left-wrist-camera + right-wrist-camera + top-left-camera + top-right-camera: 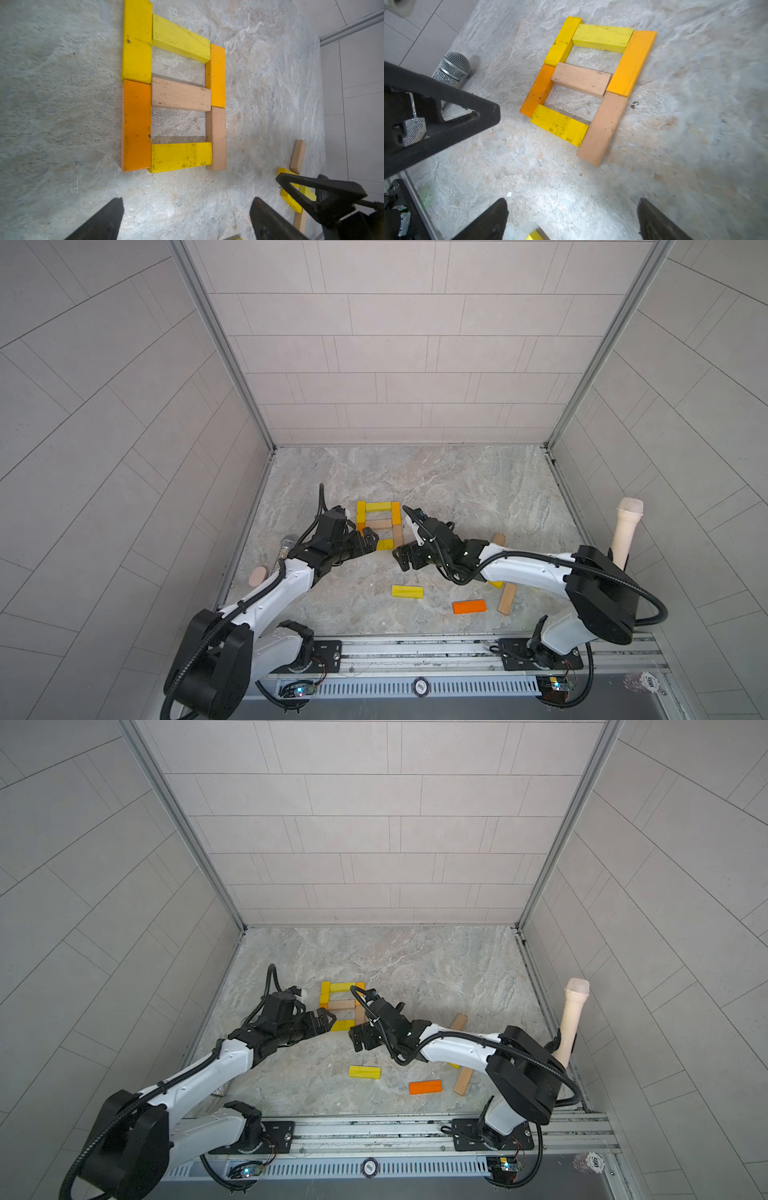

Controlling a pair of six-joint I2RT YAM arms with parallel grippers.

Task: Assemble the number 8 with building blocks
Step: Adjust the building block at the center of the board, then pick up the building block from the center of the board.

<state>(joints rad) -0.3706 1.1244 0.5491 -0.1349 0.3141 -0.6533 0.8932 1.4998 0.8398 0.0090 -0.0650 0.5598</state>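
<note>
number 8 (180,94) laid flat, left hand (187,202), right hand (572,202) spread, seemingly empty

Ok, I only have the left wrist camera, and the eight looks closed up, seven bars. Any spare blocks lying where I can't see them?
Observer: Yes, in both top views an orange block lies flat on the near side of the number 8, well apart from it.
Operator: And off to its left?
Observer: A glittery silver microphone lies there, not touching the figure.
Operator: Is the other arm carrying anything?
Observer: No, the right gripper is open and empty in its wrist view.
</note>
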